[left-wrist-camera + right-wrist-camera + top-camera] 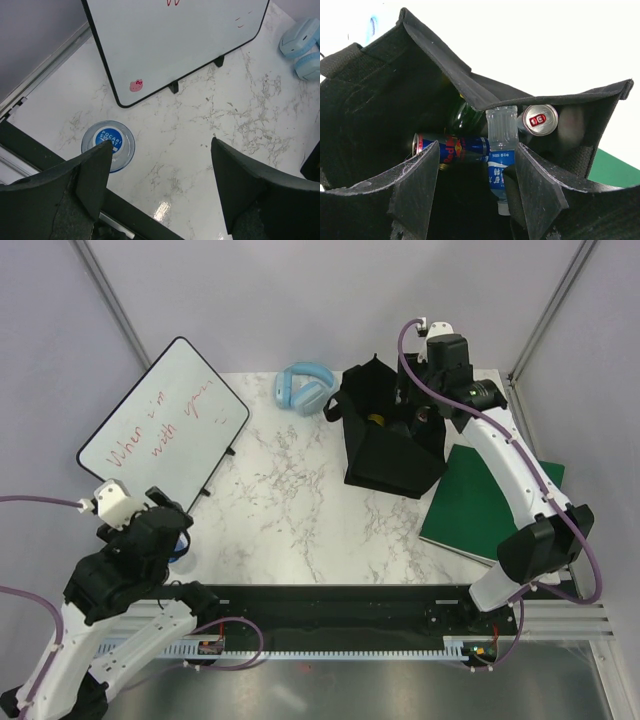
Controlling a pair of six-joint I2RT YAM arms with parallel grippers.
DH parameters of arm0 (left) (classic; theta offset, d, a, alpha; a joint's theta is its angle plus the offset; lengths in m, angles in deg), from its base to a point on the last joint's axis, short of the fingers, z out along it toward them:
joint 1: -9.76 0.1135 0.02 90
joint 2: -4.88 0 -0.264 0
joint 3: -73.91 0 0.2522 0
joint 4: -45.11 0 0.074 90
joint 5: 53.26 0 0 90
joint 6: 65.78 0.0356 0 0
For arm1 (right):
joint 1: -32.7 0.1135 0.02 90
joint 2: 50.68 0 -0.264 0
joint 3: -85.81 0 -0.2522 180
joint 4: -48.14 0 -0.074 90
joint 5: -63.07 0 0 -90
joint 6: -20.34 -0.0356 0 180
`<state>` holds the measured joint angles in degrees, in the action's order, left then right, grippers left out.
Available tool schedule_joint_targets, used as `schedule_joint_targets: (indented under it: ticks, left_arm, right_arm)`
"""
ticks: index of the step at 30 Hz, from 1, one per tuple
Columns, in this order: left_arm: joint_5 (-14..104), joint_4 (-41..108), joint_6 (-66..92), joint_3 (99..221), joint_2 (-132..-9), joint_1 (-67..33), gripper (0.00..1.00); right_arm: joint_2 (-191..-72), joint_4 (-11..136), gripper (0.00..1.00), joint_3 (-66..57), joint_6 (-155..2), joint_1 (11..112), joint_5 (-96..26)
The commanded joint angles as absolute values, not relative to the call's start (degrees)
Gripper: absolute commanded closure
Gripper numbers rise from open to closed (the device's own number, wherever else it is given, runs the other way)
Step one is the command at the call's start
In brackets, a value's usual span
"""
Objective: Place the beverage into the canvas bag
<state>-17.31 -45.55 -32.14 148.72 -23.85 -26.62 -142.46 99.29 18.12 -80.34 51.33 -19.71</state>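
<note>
The black canvas bag (385,455) stands at the back right with its mouth open. My right gripper (411,390) is at the bag's mouth, open and holding nothing (477,147). Inside the bag (380,100) lie a Red Bull can (455,146), a clear water bottle with a blue label (501,145) beside my right finger, a silver can (540,120) and a dark green bottle (467,117). My left gripper (162,145) is open and empty above the table's near-left corner (175,538). A Pocari Sweat bottle (108,142) stands upright just under its left finger.
A whiteboard (165,425) leans at the back left, also in the left wrist view (175,40). Light blue headphones (305,388) lie left of the bag. A flat green book (490,505) lies to the right of the bag. A black rail runs along the near edge.
</note>
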Motion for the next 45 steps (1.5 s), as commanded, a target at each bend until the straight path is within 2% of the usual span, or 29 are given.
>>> schedule_joint_targets:
  ticks: [1, 4, 5, 6, 14, 16, 18, 20, 24, 27, 29, 30, 32, 35, 39, 45]
  left_arm:
    - [-20.48, -52.05, -43.96, 146.38, -27.02, -26.62, 0.14]
    - [-22.15, -56.8, -50.66, 147.26, -29.48, -26.54, 0.14]
    - [-22.5, -56.8, -50.93, 147.34, -29.92, -26.54, 0.08]
    - [-22.59, -56.72, -51.8, 147.26, -30.01, -26.45, 0.06]
    - [-26.88, -56.71, -58.04, 142.95, -28.17, -23.46, 0.1]
    - [-30.82, -55.32, -56.22, 144.35, -29.13, -23.28, 0.08]
    - [-33.3, -53.91, -50.15, 146.02, -32.01, -23.28, 0.0]
    - [-36.29, -53.9, -46.91, 149.36, -33.87, -23.28, 0.0]
    - [-36.83, -48.31, -39.8, 153.32, -34.06, -23.37, 0.0]
    - [-29.82, -30.84, -22.06, 153.67, -30.38, -23.37, 0.0]
    - [-18.76, -20.13, -10.22, 154.28, -27.31, -23.37, 0.0]
    - [-12.2, -18.5, -8.76, 155.33, -26.68, -23.37, 0.0]
    - [-6.71, -15.15, -6.37, 159.2, -25.79, -23.37, 0.0]
    - [1.91, -12.52, -5.23, 165.0, -26.58, -23.37, 0.0]
    - [12.62, -11.28, -4.35, 171.15, -28.07, -23.37, 0.0]
    - [19.85, -11.19, -4.7, 178.18, -28.52, -23.37, 0.0]
  right_arm:
    - [-139.71, 98.03, 0.32, 18.89, -79.95, 51.42, -21.48]
    - [-138.66, 97.85, 0.32, 18.72, -79.86, 51.51, -22.1]
    - [-138.05, 97.76, 0.31, 18.63, -79.68, 51.51, -22.01]
    - [-137.69, 97.76, 0.31, 18.45, -79.51, 51.51, -22.01]
    - [-134.09, 95.57, 0.31, 15.99, -79.68, 51.51, -22.36]
    - [-134.17, 95.22, 0.31, 15.38, -80.03, 51.51, -22.71]
    - [-134.43, 94.78, 0.32, 14.76, -81.08, 51.68, -26.29]
    - [-135.22, 93.28, 0.32, 13.71, -82.67, 53.08, -29.12]
    - [-137.77, 92.14, 0.32, 14.93, -81.62, 63.69, -24.56]
    - [-139.01, 87.68, 0.3, 12.85, -81.53, 68.97, -28.41]
    - [-138.04, 76.71, 0.29, 8.8, -81.79, 71.88, -30.96]
    - [-138.47, 72.84, 0.25, 5.13, -81.79, 74.59, -32.11]
    - [-139.7, 62.55, 0.17, 2.47, -81.53, 78.9, -33.34]
    - [-145.23, 55.59, 0.13, 3.06, -81.27, 84.09, -34.05]
    - [-155.5, 51.98, 0.11, 9.81, -77.76, 90.17, -35.8]
    - [-164.39, 42.06, 0.11, 14.83, -73.72, 97.9, -39.15]
